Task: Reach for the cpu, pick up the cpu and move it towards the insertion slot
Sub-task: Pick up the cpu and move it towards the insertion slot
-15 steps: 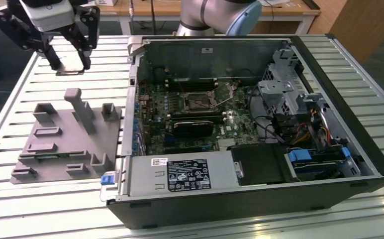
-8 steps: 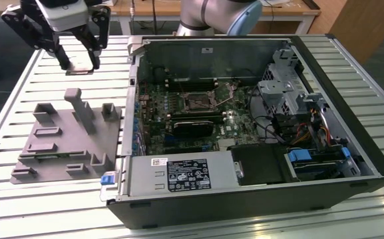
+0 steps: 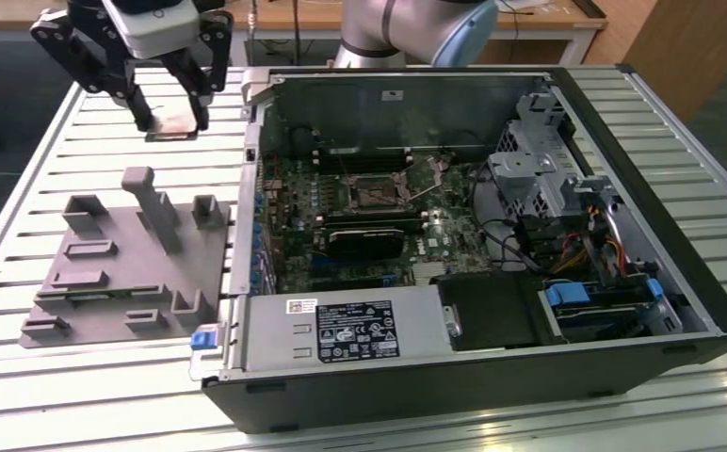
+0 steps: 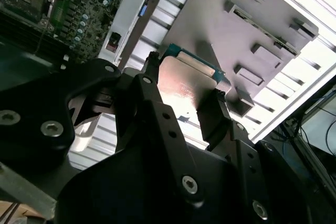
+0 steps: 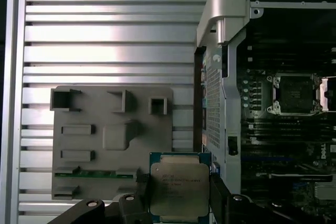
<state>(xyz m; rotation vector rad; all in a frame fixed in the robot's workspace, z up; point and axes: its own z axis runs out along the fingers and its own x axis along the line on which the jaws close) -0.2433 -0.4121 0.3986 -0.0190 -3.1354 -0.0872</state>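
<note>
My gripper hangs above the slatted table at the exterior view's left, beyond the grey fixture, and is shut on the cpu. In both wrist views the cpu shows as a flat square chip with a silvery top and pale green rim, clamped by its edges between the black fingers. It is lifted clear of the fixture. The insertion slot is a square socket with a dark centre and silver frame on the motherboard inside the open case, well to the right of the gripper in the exterior view.
A grey plastic fixture with upright posts lies on the slatted metal table. The open computer case has a raised metal side wall between the gripper and the motherboard. Cables and drive bays fill its right side.
</note>
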